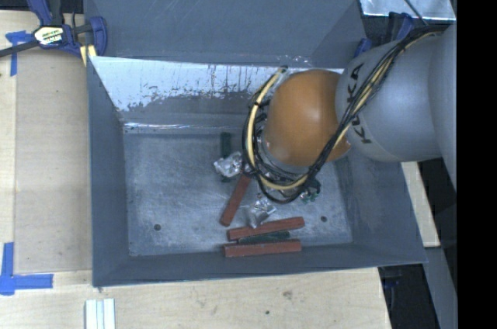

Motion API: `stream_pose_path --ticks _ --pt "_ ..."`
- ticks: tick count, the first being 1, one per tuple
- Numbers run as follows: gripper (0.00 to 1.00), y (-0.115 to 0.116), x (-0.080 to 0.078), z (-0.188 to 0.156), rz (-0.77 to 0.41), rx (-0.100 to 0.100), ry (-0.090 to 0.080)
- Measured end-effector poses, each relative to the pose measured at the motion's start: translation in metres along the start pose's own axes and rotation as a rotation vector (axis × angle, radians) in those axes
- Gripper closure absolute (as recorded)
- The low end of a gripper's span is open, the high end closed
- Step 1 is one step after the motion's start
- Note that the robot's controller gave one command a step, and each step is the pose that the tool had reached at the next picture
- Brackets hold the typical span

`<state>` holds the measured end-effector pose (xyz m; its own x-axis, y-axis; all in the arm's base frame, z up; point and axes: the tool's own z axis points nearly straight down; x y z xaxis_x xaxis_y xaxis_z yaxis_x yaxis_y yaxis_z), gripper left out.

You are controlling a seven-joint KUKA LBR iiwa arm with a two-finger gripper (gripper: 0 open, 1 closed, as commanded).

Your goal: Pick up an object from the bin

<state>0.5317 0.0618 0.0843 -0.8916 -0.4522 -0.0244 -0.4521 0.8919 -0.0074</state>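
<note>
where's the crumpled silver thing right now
In the camera view the crumpled silver thing lies mid-floor, just left of the arm's orange cover, between a small dark piece and a slanted brown stick.

Bin [109,188] is dull grey all over, with a paler speckled floor and whitish scratchy streaks down the far wall. The cover [303,118] above the gripper [260,211] is orange-brown, looped by yellow and black cables [260,106]. The arm [404,102] is silver-grey with black lettering. Left of the gripper is a reddish-brown tilted stick [235,202]. Just below are an upper bar [265,227] and a lower bar [262,247], same reddish-brown. Up-left there's a silvery lump [230,164], then a dark green piece [226,143].
</note>
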Motion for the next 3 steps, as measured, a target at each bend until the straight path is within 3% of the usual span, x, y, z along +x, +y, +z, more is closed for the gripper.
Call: stream_pose_path --ticks 1,2,3 --pt "1.0 -0.048 -0.054 0.003 -0.132 -0.013 0.007" --pt "1.0 -0.048 -0.054 0.003 -0.131 -0.013 0.007" --pt "1.0 -0.039 -0.055 -0.158 -0.158 -0.005 0.014"
